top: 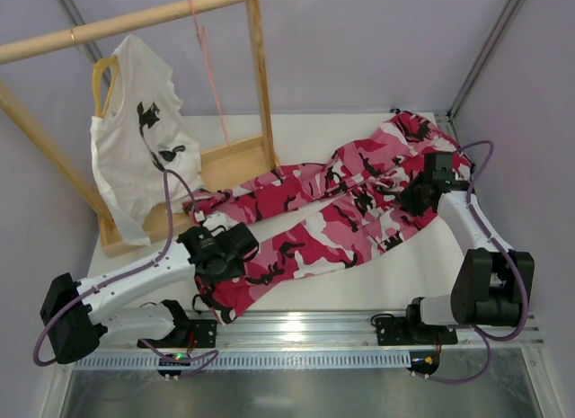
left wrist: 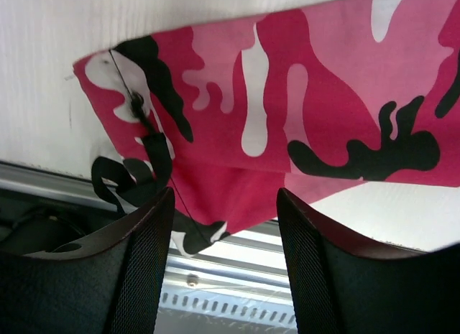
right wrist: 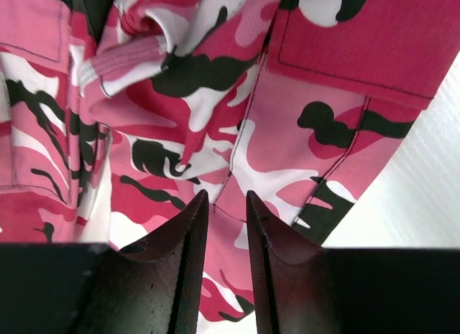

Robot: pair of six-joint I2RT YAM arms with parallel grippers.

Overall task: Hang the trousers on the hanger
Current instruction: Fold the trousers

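Observation:
The pink, white and black camouflage trousers (top: 332, 211) lie flat across the table, leg ends near left, waist far right. My left gripper (top: 241, 243) hangs over the leg ends. In the left wrist view it (left wrist: 225, 194) stands open, with a hem corner (left wrist: 208, 226) just past the fingertips and nothing between them. My right gripper (top: 409, 200) is over the waist part. In the right wrist view its jaws (right wrist: 226, 195) stand a narrow gap apart above the cloth (right wrist: 215, 97), not pinching it. The thin pale-pink hanger (top: 213, 85) hangs from the wooden rod.
A wooden rack (top: 260, 76) stands at the back left. A white T-shirt (top: 135, 139) on a yellow hanger (top: 103, 76) hangs from it. A metal rail (top: 296, 328) runs along the table's near edge, right below the leg ends (left wrist: 230, 276).

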